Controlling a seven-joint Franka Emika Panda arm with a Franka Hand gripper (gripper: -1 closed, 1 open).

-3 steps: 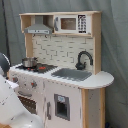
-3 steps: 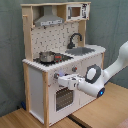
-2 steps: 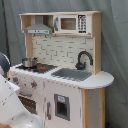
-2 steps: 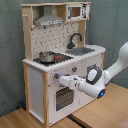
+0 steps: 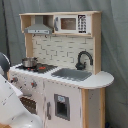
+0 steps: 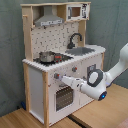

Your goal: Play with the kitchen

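The kitchen (image 5: 70, 100) (image 6: 37, 85) is a white and light-wood toy unit, seen in both exterior views. It has a grey hood (image 5: 37, 29), a dotted backsplash (image 6: 55, 37), a black faucet (image 5: 84, 59), a grey sink (image 5: 75, 74) and a stovetop (image 6: 55, 59) with a small metal pot (image 6: 46, 56) on it. In the second exterior view my gripper (image 6: 60, 77) is at the left knob (image 6: 56, 76) on the front panel, just above the windowed oven door (image 6: 63, 97). In the first exterior view only my white arm (image 5: 10, 107) shows, at the lower left.
A toy microwave (image 5: 70, 23) sits on the top shelf beside the hood. A second knob (image 6: 74, 70) is further along the front panel. The kitchen stands on a wooden tabletop (image 6: 100, 112) in front of a grey curtain (image 6: 10, 50).
My gripper has crept slightly away from the left knob. The kitchen's parts have not moved.
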